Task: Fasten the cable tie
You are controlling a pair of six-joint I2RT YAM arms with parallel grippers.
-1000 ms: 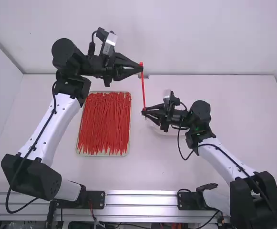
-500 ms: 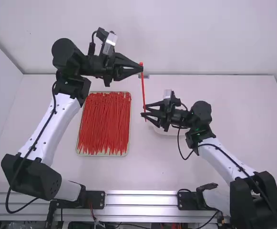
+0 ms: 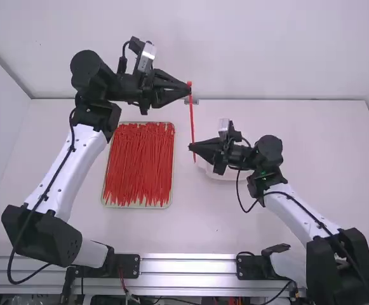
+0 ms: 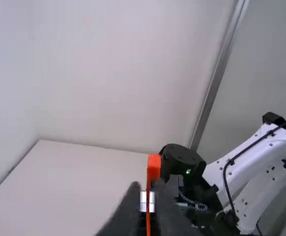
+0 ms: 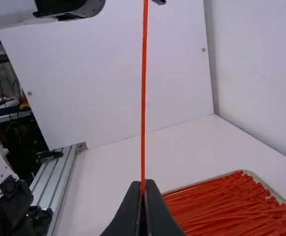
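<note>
White table [image 3: 311, 127] below. Red cable tie [image 3: 191, 121] runs straight btwn the grippers: left gripper [image 3: 185, 93] pinches its head end up high, right gripper [image 3: 192, 147] pinches the tail lower down.

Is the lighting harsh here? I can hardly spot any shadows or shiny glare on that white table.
High view: soft, even light; no hard-edged shadows or glare on the table. Right wrist view: the cable tie is evenly lit against the white wall. Left wrist view: a small green light glows on the right arm.
</note>
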